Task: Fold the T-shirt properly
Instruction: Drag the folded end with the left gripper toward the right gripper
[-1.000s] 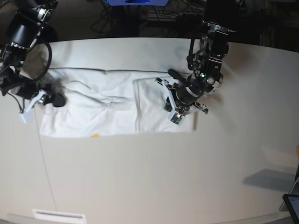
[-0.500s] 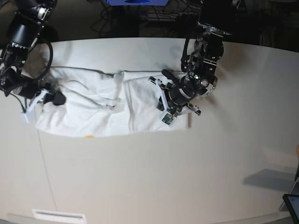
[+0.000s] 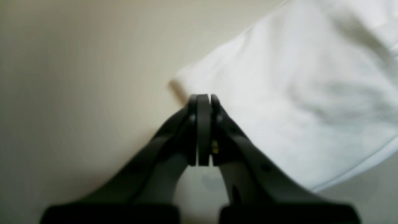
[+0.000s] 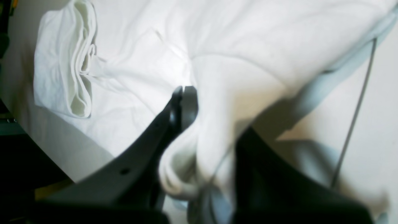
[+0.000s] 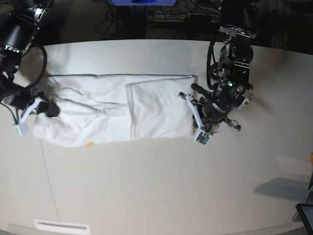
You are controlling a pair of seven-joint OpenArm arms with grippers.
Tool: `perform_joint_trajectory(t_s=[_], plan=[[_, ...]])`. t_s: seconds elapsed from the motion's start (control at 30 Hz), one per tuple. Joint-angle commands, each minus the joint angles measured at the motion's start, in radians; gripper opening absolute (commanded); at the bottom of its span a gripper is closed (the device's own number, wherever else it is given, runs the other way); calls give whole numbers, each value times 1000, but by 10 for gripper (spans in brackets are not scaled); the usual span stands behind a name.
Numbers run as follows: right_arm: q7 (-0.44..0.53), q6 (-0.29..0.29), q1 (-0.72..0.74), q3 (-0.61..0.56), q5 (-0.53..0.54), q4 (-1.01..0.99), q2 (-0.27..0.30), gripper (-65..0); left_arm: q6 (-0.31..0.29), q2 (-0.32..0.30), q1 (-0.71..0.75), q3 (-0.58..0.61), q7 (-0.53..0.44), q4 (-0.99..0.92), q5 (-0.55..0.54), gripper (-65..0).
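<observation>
The white T-shirt [image 5: 112, 110] lies spread across the table, plain side up, with its right third doubled over and a speck of yellow print at its near edge. In the base view my right gripper [image 5: 46, 108] sits at the shirt's left end. The right wrist view shows that gripper [image 4: 192, 105] shut on a bunched fold of T-shirt [image 4: 236, 56]. My left gripper [image 5: 195, 93] hovers just off the shirt's right edge. Seen from the left wrist, the gripper [image 3: 203, 99] is shut with nothing between its fingers, beside a corner of the T-shirt [image 3: 295, 93].
The pale table [image 5: 156, 186] curves round at the back, against a dark background with cables. A thin grey seam in the table top runs beside the cloth near my right gripper. A tablet corner [image 5: 305, 215] sits at the near right, a white label [image 5: 61, 226] at the near left.
The left arm slid right off the folded part to just past the shirt's right edge. The right gripper closed on the left end and pulled it leftward, drawing the far edge straight.
</observation>
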Motion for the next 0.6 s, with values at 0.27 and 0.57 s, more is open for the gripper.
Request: perform_joint_trajectory(t_s=[0.27, 0.57], plan=[[10, -104, 13, 3, 20, 91, 20, -647, 3, -97, 95, -15, -19, 16, -7, -650], [10, -162, -1, 1, 20, 94, 20, -649, 5, -97, 72, -12, -80, -117, -7, -650]])
